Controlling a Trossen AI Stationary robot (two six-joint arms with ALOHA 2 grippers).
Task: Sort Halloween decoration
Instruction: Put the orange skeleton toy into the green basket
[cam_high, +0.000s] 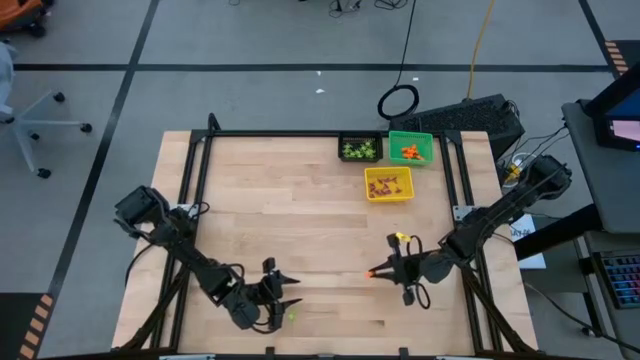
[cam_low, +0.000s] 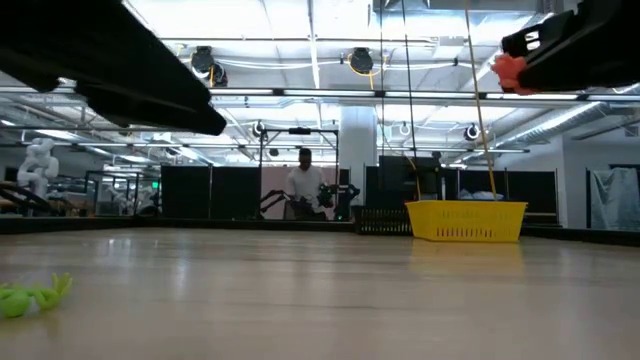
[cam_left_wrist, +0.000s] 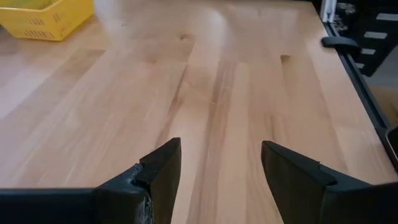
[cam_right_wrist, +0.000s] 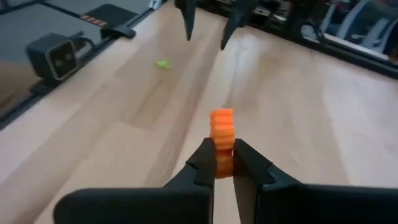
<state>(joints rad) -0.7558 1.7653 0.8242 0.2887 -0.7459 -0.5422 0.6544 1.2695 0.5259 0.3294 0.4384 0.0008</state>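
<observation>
Orange trinket (cam_right_wrist: 222, 140) pinched in right gripper (cam_right_wrist: 224, 163), raised above the wooden table (cam_high: 300, 220) toward its right side. Light-green trinket (cam_high: 292, 315) lies on the table near front edge, just beside left gripper (cam_high: 291, 290), jaws apart, holding nothing. Yellow bin (cam_high: 389, 185), green bin (cam_high: 410, 148), black bin (cam_high: 360, 148) sit at back.

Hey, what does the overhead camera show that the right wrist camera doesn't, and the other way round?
Only the high view shows the three bins at the table's far edge: black, green and yellow, each with trinkets inside, plus both whole arms.

Only the right wrist view shows close up that the right end effector is shut on an orange trinket, held clear of the wood.

Both show that orange trinket, a light-green trinket lying on the table, and the left end effector open beside it.
</observation>
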